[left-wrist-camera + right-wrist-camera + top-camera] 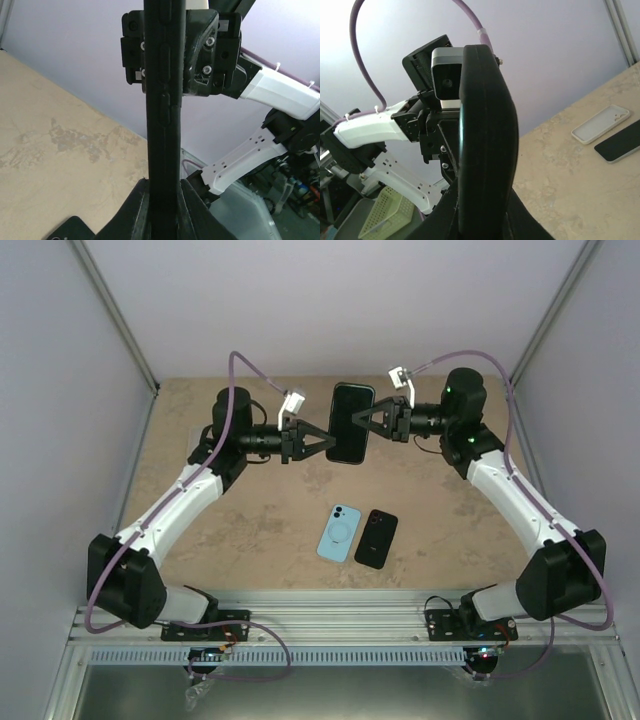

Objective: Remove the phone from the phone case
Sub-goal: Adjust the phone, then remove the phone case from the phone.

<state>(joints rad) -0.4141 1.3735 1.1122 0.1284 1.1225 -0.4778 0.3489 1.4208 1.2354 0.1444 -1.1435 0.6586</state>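
There are two white-and-black robot arms, left arm [190, 490] and right arm [510, 490]; one black phone in a dark case [350, 423]; one bare black phone [376, 538]; one light blue phone.

Lilac walls [330, 300], mottled beige tabletop [250, 520]

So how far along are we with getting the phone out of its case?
Done: the cased phone is held up off the table, pinched between left hand and right hand. In hand: both grips shut on its edges. Left: no split shows, so the phone has yet to come out.
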